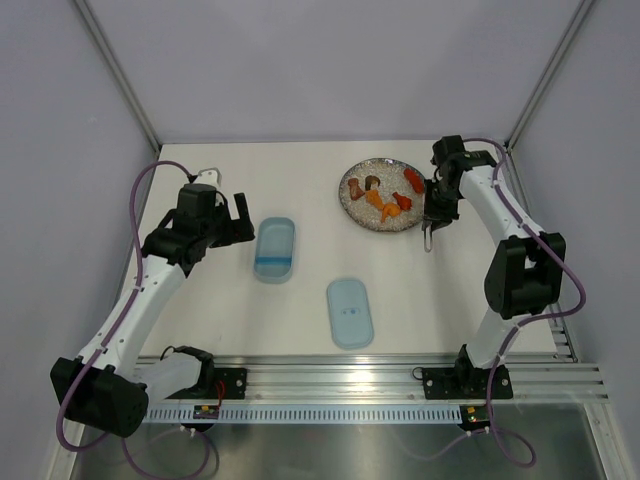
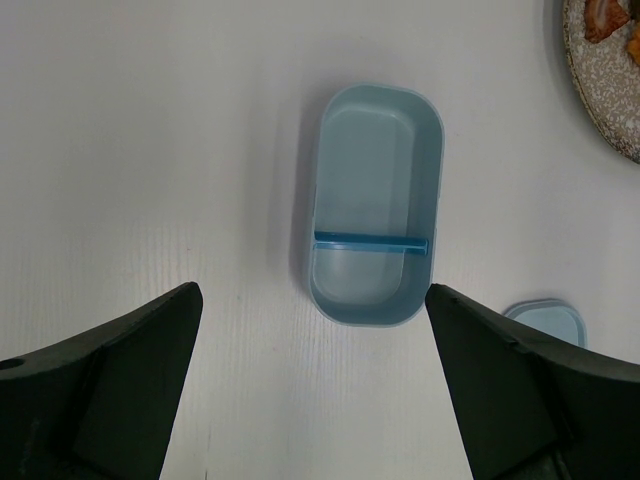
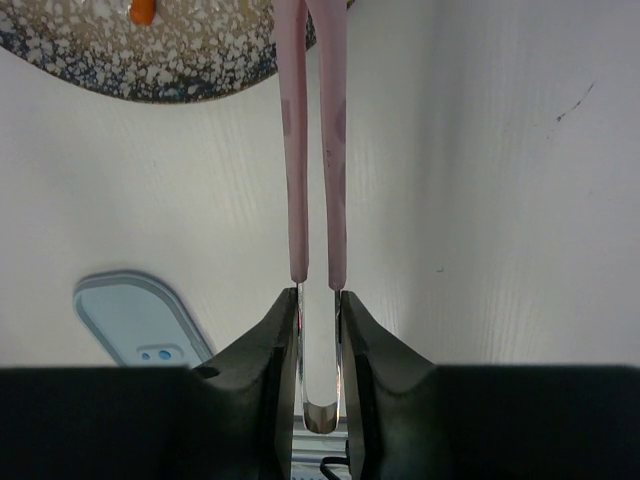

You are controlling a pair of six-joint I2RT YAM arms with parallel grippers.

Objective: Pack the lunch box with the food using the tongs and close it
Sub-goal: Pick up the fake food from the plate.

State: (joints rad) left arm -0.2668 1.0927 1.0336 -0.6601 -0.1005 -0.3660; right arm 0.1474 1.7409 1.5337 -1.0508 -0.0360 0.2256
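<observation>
Packing not begun: lunch box (image 1: 275, 249), left of centre, stands empty, its lid (image 1: 350, 312) lying apart at lower centre. All food (image 1: 385, 195) sits on the plate (image 1: 362, 216), upper right. Right gripper (image 3: 318, 300) clamps the tongs (image 3: 295, 150) at the plate's edge. Left gripper (image 1: 242, 222) is spread wide, holding nothing.

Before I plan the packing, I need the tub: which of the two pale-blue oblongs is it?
The left one, the lunch box: hollow, with a darker blue divider. The lid, lower centre in the overhead view, is flat.
</observation>
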